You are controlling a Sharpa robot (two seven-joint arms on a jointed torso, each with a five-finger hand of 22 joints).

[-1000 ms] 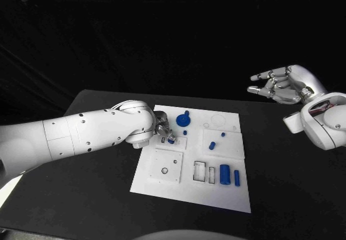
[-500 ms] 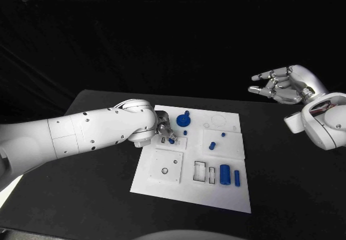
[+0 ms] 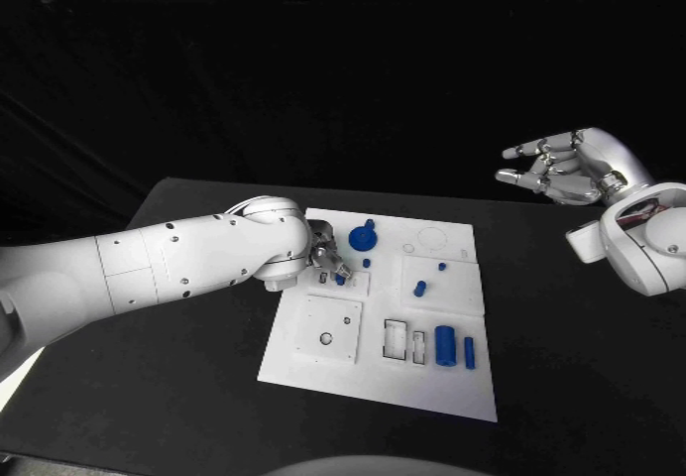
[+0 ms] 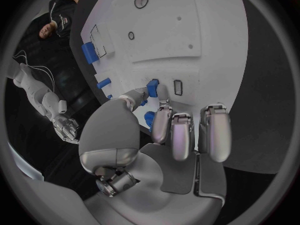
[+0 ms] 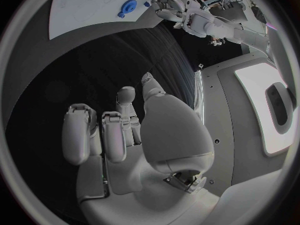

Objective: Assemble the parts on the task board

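Observation:
The white task board [image 3: 375,377] lies in the middle of the black table. My left hand [image 3: 323,262] hovers over its far left corner, pinching a small blue part [image 3: 340,278] between the thumb and a finger. In the left wrist view this small blue part [image 4: 152,88] sits just beside a small rectangular slot [image 4: 177,87], with my left hand [image 4: 178,135] in front of it. My right hand [image 3: 562,169] hangs high off the board's right side, fingers loosely curled and apart, holding nothing.
On the board lie a round blue part [image 3: 363,237], two short pegs [image 3: 366,263] [image 3: 442,267], an oblong piece [image 3: 420,289], a cylinder [image 3: 446,346] and a bar [image 3: 469,352]. Two open slots [image 3: 394,339] and a square plate [image 3: 339,313] lie near the front.
My left hand has edged slightly farther over the board's corner with the small blue part. The right hand has hardly moved.

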